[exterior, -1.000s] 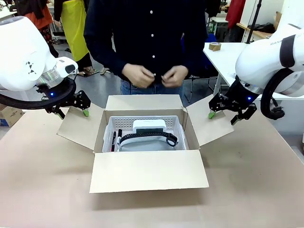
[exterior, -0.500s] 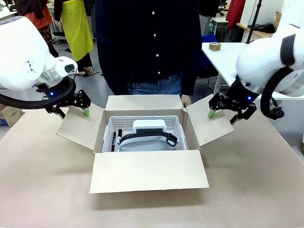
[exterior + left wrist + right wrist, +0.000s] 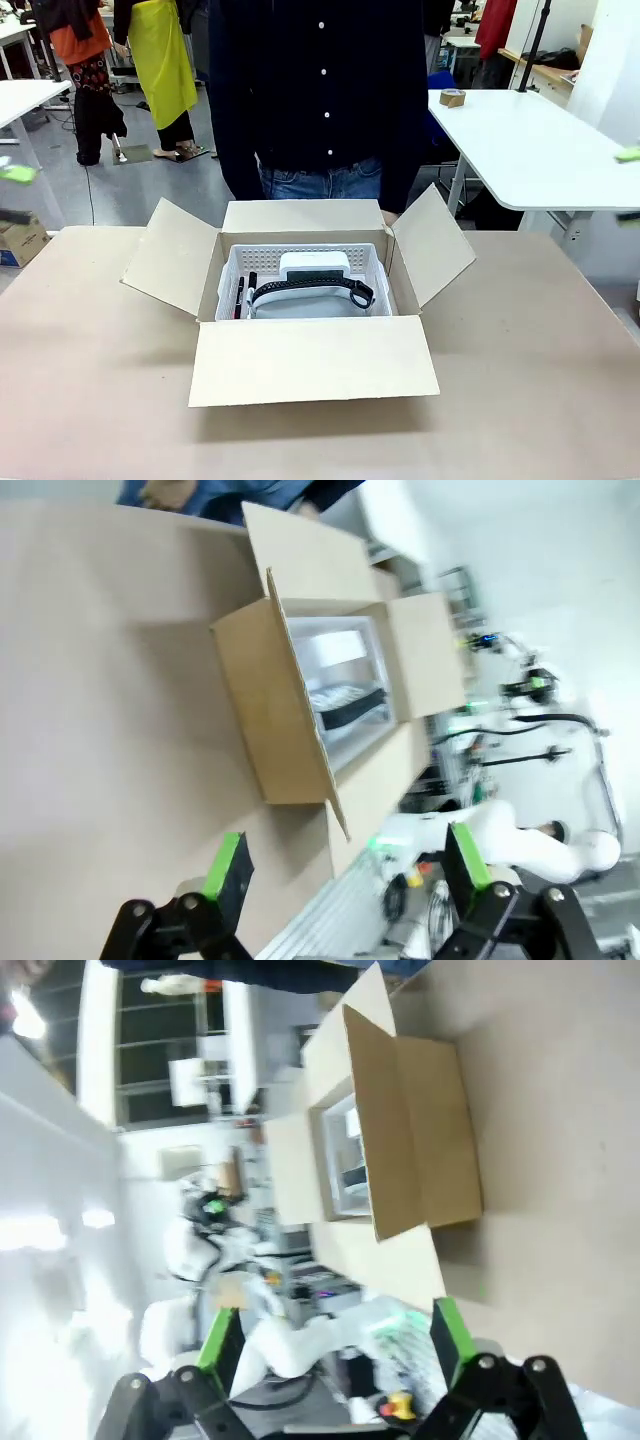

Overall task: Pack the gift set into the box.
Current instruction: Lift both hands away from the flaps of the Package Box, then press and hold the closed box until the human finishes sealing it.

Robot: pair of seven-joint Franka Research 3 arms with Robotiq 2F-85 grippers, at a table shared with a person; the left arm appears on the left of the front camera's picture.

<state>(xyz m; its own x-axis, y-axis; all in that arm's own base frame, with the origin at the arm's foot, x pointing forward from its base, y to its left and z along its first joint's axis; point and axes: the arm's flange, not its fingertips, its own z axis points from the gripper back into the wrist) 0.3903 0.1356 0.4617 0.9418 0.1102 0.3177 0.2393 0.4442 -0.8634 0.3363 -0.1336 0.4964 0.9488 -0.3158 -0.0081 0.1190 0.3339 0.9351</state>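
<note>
Centrally on the tabletop (image 3: pixel 90 380) the box (image 3: pixel 310 365) is seen with all four flaps open; the near flap is laid out flat towards the robot, the far flap is folded back towards the person (image 3: pixel 320 90), and the two side flaps are tilted up and outward. Inside the box the basket (image 3: pixel 231 272) is seated, enclosed by the cardboard walls; within it the white device (image 3: pixel 314 264) is placed at the far side, the band (image 3: pixel 312 288) is curved across just in front of it (whether the two are touching cannot be told), and the pens (image 3: pixel 240 294) are laid along the basket's left wall. The person is stood close to the far edge of the tabletop, just behind the box.

From the left wrist view the left gripper (image 3: pixel 345 845) is found spread wide, with nothing held between its green pads (image 3: pixel 226 865); it is raised off the tabletop and kept well apart from the box, which is seen ahead of it. From the right wrist view the right gripper (image 3: pixel 335 1335) is likewise spread wide and empty; the box is seen ahead of it, well apart, with a side flap turned towards the camera.
</note>
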